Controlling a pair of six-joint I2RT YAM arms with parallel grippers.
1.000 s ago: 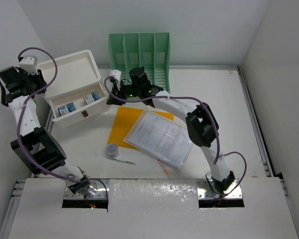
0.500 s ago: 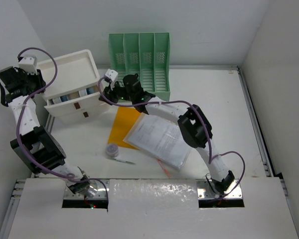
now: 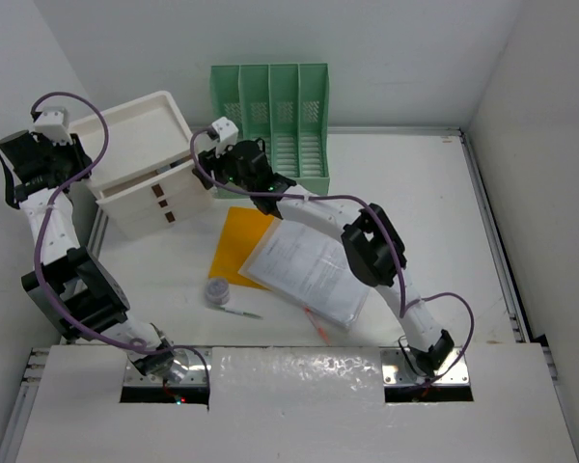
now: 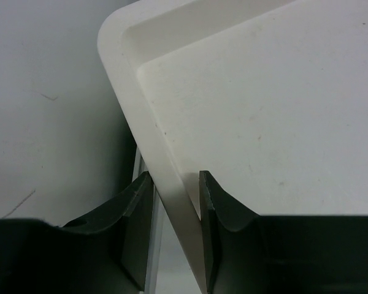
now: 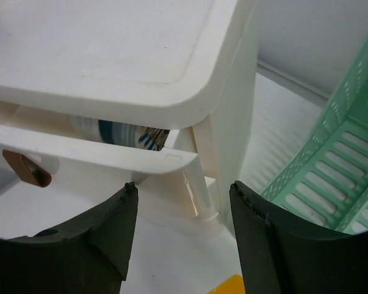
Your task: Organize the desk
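The desk [image 3: 415,212] is a white tabletop with silver rails. A white drawer box [image 3: 145,145] stands at its back left. My left gripper [image 3: 77,166] is shut on the box's left top rim [image 4: 172,202], one finger on each side. My right gripper [image 3: 208,172] is open and empty at the box's front right corner [image 5: 199,184]. The top drawer [image 5: 98,159] stands a narrow crack out, with a blue-and-white item [image 5: 119,131] showing inside and a brown handle [image 5: 24,168] on its front.
A green file rack [image 3: 275,121] stands right behind my right gripper, also seen in the right wrist view [image 5: 331,165]. A yellow folder [image 3: 236,241], a clear sleeve of papers [image 3: 309,265], a small jar [image 3: 216,289] and a pen [image 3: 239,312] lie mid-desk.
The top drawer was pulled out with small boxes showing; it has slid in to nearly shut. My right gripper moved left and back along with it. My left gripper stayed on the rim.
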